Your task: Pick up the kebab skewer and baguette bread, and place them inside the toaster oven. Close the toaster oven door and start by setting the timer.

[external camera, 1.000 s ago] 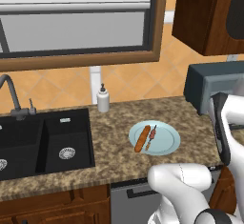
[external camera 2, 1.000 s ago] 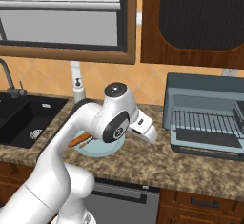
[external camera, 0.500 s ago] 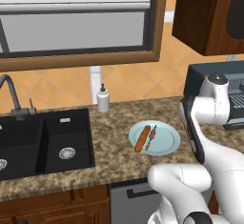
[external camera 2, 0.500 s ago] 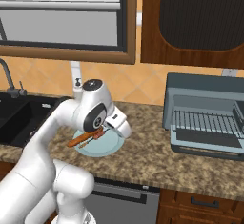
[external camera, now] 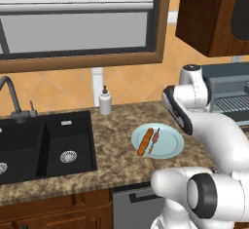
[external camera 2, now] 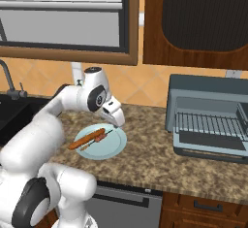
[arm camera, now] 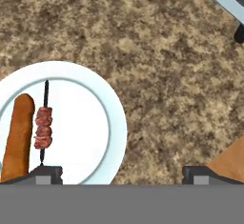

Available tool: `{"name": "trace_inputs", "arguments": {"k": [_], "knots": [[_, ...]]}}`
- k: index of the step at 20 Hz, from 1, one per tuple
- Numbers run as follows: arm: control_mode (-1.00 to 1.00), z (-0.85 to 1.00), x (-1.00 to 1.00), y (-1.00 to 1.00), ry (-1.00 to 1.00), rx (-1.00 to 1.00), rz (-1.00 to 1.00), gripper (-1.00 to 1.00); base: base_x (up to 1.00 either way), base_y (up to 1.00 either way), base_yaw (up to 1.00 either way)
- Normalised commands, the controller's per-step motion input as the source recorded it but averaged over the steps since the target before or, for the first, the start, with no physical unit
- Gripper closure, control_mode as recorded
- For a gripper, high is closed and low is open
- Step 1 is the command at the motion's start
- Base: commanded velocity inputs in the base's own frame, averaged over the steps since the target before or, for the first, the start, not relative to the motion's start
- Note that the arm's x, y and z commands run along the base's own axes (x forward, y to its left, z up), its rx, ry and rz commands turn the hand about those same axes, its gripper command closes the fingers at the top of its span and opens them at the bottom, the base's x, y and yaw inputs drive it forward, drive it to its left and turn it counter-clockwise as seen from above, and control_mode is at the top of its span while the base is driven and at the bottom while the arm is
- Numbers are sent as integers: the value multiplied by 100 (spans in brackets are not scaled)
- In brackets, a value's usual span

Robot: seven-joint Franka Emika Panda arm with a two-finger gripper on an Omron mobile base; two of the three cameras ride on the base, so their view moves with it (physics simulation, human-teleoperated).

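Note:
The kebab skewer [arm camera: 44,125] and the baguette bread [arm camera: 16,137] lie side by side on a pale blue plate [arm camera: 81,123]. Both base views show them too: skewer [external camera: 154,139] [external camera 2: 100,137], baguette [external camera: 145,142] [external camera 2: 85,139], plate [external camera: 170,145] [external camera 2: 114,144]. My gripper [arm camera: 123,173] [external camera 2: 119,123] hovers above the plate's right edge, open and holding nothing, with the skewer near one fingertip [arm camera: 45,173]. The toaster oven [external camera 2: 208,96] [external camera: 228,89] stands to the right. Its door [external camera 2: 208,142] is folded down and the wire rack is bare.
A black double sink [external camera: 39,140] with a faucet [external camera: 9,91] fills the counter's left side. A white soap dispenser [external camera: 105,101] stands behind the plate by the wall. Dark wood cabinets [external camera 2: 193,18] hang over the oven. Granite counter [external camera 2: 150,154] separates plate and oven.
The arm has swung left from the oven side, bringing the gripper over the plate's edge. Its fingers have stayed open. The food and plate have not moved.

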Motion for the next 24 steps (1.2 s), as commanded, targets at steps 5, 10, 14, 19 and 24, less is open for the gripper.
{"name": "trace_inputs", "arguments": {"k": [5, 10, 14, 19, 24], "knots": [[-100, -24, 42, 15, 22, 15, 0, -100, 0, 0, 0], [-100, -64, 34, 36, 10, 5, 0, -100, 0, 0, 0], [-100, -32, 54, 40, 12, 0, 0, -100, 0, 0, 0], [-100, -46, 53, 32, 12, 1, 0, -100, 0, 0, 0], [-100, -45, 12, 10, -5, 0, 0, -100, 0, 0, 0]]}}
